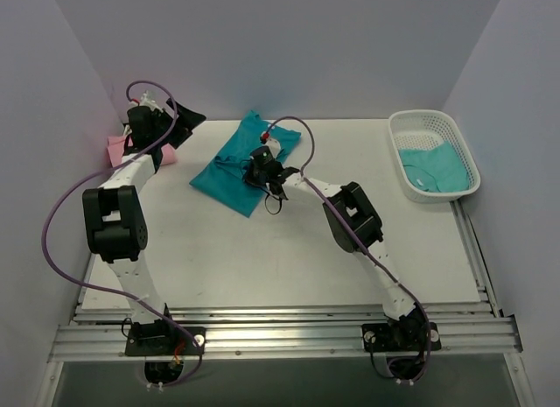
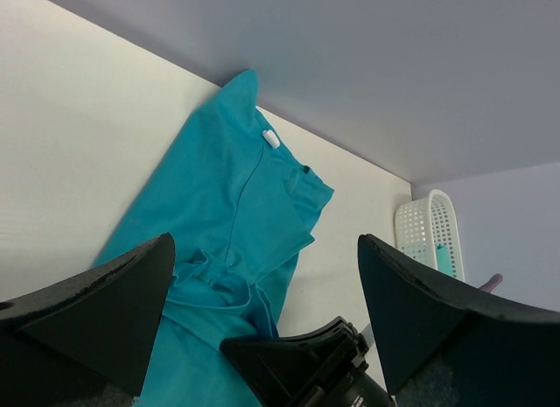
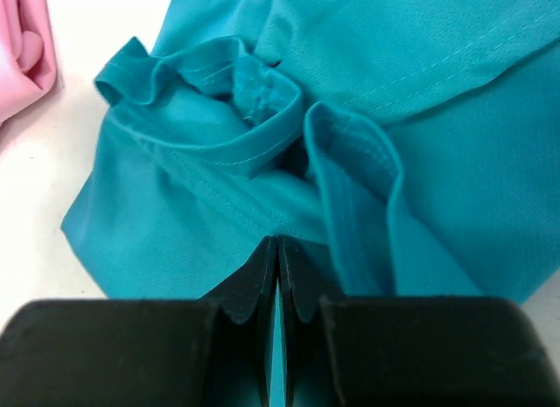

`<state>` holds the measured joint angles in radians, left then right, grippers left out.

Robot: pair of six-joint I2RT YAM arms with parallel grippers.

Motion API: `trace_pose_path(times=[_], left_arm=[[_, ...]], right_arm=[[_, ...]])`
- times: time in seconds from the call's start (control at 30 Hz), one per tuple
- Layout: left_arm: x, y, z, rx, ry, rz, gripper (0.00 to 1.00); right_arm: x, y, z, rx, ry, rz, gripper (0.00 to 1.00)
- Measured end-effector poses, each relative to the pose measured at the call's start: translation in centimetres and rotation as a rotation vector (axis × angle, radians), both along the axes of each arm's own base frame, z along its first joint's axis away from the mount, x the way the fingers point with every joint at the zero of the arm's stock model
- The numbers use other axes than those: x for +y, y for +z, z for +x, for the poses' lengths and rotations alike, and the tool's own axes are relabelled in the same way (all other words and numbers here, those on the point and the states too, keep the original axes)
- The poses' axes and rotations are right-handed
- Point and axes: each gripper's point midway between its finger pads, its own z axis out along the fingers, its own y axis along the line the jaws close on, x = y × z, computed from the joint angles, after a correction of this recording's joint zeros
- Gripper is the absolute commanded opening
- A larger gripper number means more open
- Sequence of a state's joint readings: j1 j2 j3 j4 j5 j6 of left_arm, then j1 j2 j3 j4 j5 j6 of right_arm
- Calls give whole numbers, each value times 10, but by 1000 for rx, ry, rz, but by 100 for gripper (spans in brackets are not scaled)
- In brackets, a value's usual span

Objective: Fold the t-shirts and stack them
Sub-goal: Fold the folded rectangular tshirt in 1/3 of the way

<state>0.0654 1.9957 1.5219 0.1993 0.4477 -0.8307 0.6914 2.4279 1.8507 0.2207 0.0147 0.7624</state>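
While the left tool (image 2: 264, 254) stands spread wide, the right tool (image 3: 276, 245) is shut and empty just over the crumpled teal cotton t-shirt (image 3: 420, 74).

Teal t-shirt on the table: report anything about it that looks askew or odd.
The teal t-shirt lies diagonally on the table and is not flat. Its sleeve is bunched into a rumpled loop just ahead of the right gripper, which appears shut and empty over the cloth. No damage shows.

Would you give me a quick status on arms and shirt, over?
Left gripper open, empty. Right gripper shut, empty, over rumpled teal t-shirt. Pink t-shirt lies apart, far left.
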Motion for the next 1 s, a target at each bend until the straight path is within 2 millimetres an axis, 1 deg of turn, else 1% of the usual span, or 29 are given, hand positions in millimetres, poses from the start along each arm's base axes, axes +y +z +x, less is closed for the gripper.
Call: trace_pose_path(times=[0.1, 0.17, 0.4, 0.5, 0.53, 0.6, 0.63, 0.9, 0.97, 1.0], left_arm=[[0, -2, -1, 3, -1, 3, 94], [0, -3, -1, 5, -1, 4, 94], [0, 0, -6, -4, -2, 11, 94], [0, 4, -7, -15, -3, 17, 94], [0, 5, -7, -19, -3, 19, 94], [0, 5, -6, -24, -4, 22, 94], [0, 5, -6, -23, -4, 23, 94], [1, 7, -5, -35, -3, 24, 94], [1, 7, -5, -37, -3, 24, 94], [1, 8, -5, -37, -3, 23, 94]], right_arm=[[-5, -9, 5, 16, 0, 0, 0], [-7, -12, 8, 24, 3, 7, 0], [-18, 0, 28, 1, -17, 29, 1], [-22, 1, 31, -2, -25, 30, 10], [-23, 1, 32, -1, -27, 29, 20], [-22, 2, 31, -2, -26, 30, 36], [-19, 4, 29, -4, -21, 31, 39], [12, 24, 6, -30, 39, 49, 38], [17, 27, 2, -35, 51, 53, 32], [21, 27, -1, -36, 58, 55, 25]])
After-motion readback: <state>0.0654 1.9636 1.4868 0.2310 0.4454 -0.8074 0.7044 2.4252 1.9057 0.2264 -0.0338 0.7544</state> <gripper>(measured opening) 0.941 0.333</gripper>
